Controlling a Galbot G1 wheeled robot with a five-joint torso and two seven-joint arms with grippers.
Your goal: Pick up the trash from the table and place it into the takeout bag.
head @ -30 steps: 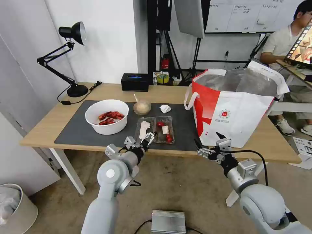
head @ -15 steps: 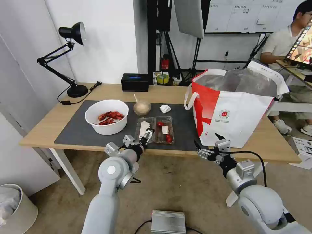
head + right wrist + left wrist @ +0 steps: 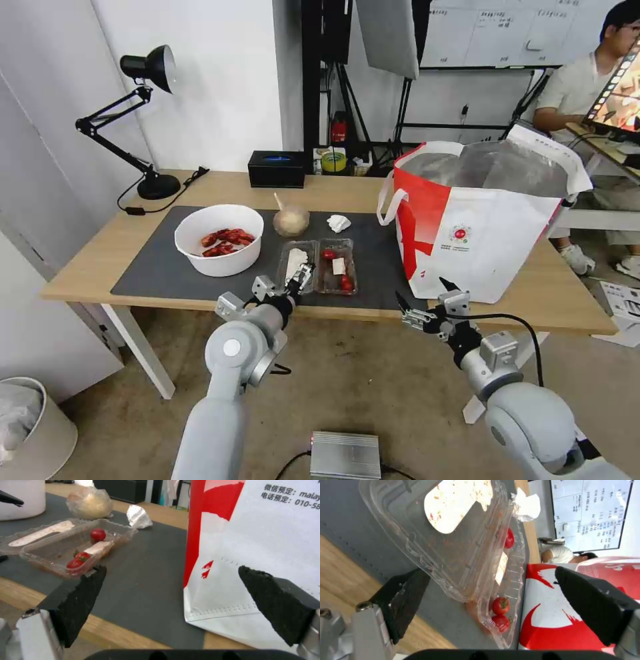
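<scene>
Left pincer (image 3: 301, 275) at the near edge of the clear tray (image 3: 319, 266), fingers spread wide, nothing gripped. In the left wrist view the tray's lid half with the white label sits between the fingers, one black pad (image 3: 401, 597) just beside the tray's near corner. Tomatoes (image 3: 501, 605) lie in the tray's other half.

Right pincer (image 3: 423, 307) off the table (image 3: 87, 267) front edge, wide open, empty, just short of the takeout bag (image 3: 480, 220) near corner.

Beyond the left pincer on the grey mat (image 3: 153, 267): white bowl (image 3: 219, 239) of crayfish shells towards the left, sauce cup (image 3: 291, 219) and tissue (image 3: 339, 223) behind the tray.
</scene>
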